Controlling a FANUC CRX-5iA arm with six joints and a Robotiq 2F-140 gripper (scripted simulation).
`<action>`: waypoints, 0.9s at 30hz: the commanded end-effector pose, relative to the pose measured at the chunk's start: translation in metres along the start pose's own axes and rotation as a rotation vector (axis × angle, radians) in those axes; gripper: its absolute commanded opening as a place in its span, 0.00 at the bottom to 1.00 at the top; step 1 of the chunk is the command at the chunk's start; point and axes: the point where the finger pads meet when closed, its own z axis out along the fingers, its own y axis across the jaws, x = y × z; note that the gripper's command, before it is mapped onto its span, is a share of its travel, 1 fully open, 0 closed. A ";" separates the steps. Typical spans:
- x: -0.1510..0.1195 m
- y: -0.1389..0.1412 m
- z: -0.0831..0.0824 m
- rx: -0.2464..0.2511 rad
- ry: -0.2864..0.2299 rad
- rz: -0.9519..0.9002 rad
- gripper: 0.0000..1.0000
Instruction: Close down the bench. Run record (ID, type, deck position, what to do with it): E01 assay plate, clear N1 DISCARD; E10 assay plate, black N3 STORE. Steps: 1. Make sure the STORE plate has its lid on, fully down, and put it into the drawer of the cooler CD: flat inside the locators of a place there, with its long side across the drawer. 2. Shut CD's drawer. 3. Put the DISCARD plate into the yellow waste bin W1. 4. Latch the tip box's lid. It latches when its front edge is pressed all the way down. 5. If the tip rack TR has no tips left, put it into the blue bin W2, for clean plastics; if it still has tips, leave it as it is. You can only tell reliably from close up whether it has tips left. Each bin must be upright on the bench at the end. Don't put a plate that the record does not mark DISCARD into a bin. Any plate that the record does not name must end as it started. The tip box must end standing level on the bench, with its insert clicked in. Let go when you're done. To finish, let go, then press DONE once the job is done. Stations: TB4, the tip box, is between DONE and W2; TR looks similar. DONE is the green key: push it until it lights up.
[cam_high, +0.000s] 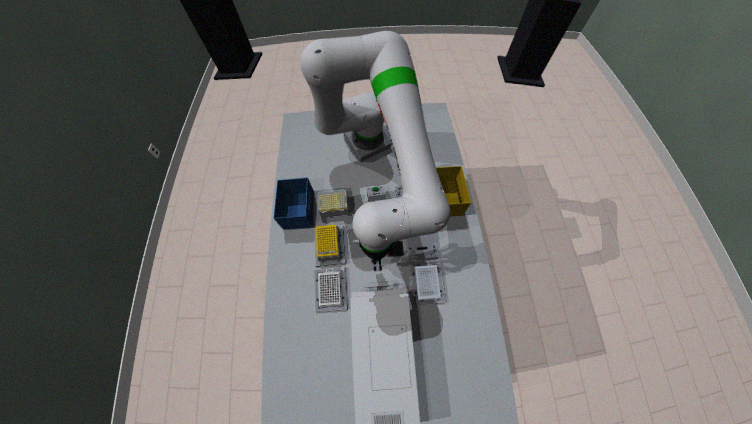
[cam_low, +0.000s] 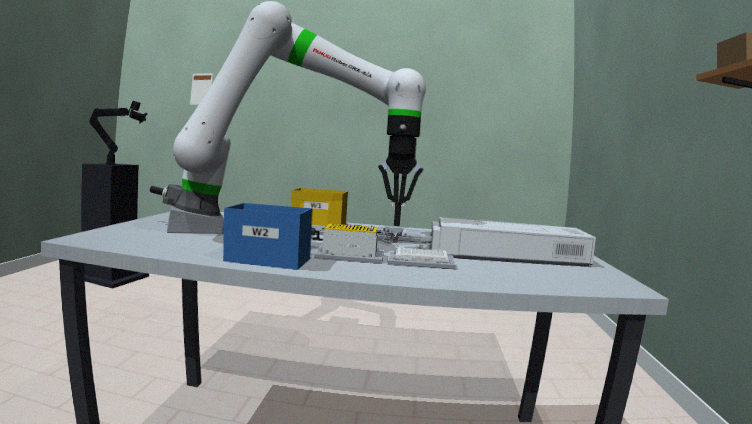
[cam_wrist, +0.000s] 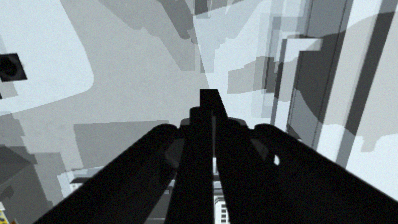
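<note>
My gripper (cam_low: 397, 217) is shut on nothing and points straight down, a little above the bench just in front of the near end of the cooler CD (cam_low: 513, 240). From above, the gripper (cam_high: 377, 263) sits between the deck nests, and the cooler (cam_high: 389, 347) has no drawer standing out. The wrist view shows the closed fingers (cam_wrist: 212, 100) over grey bench surfaces. A pale plate (cam_high: 427, 281) lies in the right nest. A dark shape (cam_high: 396, 247) beside my wrist is mostly hidden by the arm. The yellow bin W1 (cam_high: 453, 189) stands upright to the right.
The blue bin W2 (cam_high: 293, 202) stands upright at the left. Beside it is the tip box (cam_high: 332, 201), then the green DONE key (cam_high: 374, 189). A yellow tip rack (cam_high: 327, 241) and a white gridded plate (cam_high: 330, 288) sit in the left nests.
</note>
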 end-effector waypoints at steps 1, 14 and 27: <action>0.000 0.001 -0.005 -0.002 0.000 0.000 0.10; 0.000 0.001 -0.020 -0.002 0.000 0.000 0.10; 0.000 0.001 -0.037 -0.002 0.000 0.000 0.10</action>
